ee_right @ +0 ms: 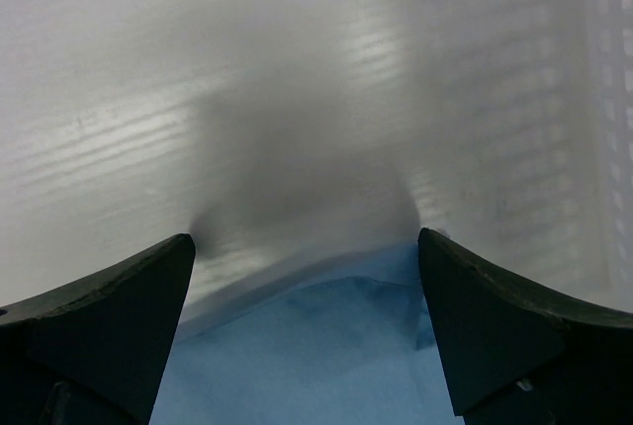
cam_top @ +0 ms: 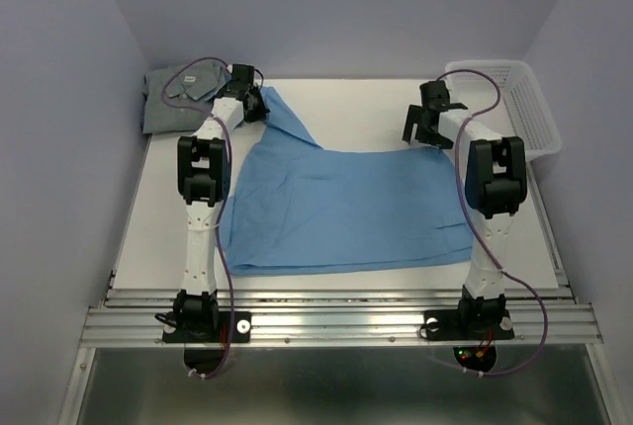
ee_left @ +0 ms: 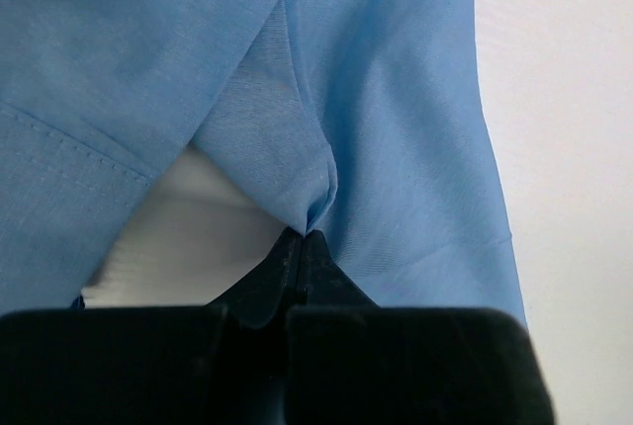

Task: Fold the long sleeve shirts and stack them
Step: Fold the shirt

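Observation:
The light blue shirt (cam_top: 346, 208) lies spread over the middle of the white table. One corner of it is drawn up toward the far left. My left gripper (cam_top: 249, 101) is shut on that corner; in the left wrist view the cloth (ee_left: 297, 99) runs pinched into the closed fingertips (ee_left: 297, 257). My right gripper (cam_top: 420, 128) is open and empty, just above the shirt's far right edge; the blue edge (ee_right: 326, 346) shows between its fingers (ee_right: 495, 326). The grey-green shirt (cam_top: 178, 94) lies folded at the far left corner.
A white plastic mesh basket (cam_top: 514, 99) stands at the far right of the table, close behind my right arm. The white table (cam_top: 346, 109) shows bare beyond the blue shirt. Lilac walls close in both sides and the back.

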### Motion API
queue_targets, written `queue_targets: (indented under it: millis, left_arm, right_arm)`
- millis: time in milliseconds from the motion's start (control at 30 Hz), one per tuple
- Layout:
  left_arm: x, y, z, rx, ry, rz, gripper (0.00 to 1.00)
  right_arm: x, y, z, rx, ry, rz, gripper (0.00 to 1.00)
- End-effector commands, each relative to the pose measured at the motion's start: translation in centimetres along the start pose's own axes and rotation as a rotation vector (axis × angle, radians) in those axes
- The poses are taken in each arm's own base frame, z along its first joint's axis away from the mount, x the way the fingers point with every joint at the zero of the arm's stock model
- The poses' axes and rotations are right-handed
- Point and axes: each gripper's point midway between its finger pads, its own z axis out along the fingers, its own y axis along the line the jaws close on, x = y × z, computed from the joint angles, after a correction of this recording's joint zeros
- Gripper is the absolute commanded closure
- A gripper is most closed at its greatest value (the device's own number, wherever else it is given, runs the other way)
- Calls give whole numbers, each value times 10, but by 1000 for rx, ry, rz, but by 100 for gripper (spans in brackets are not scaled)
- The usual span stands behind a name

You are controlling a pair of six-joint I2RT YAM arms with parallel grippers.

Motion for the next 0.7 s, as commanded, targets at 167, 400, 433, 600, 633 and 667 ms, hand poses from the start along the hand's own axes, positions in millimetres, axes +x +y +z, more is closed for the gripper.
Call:
queue_targets:
  millis: [167,400,433,600,633,667]
  left_arm:
    - [-63,-32,-87,70,-202,11,100]
    - [-67,-36,-100,92,-219,27,100]
    - [-66,-36,-100,92,-217,28,100]
    - [-64,-38,-100,104,-209,35,100]
    - [-64,-37,-100,103,-210,38,100]
    - [-64,-38,-100,105,-210,39,100]
  right_arm:
    - [-19,-15,-35,40,-101,95,0]
    - [-6,-6,-21,5,-58,79,0]
    - [-5,-5,-19,0,-57,84,0]
    - [-6,-1,-8,8,-55,107,0]
    - [-4,0,-5,4,-49,107,2]
    - [-2,1,-3,0,-43,108,4]
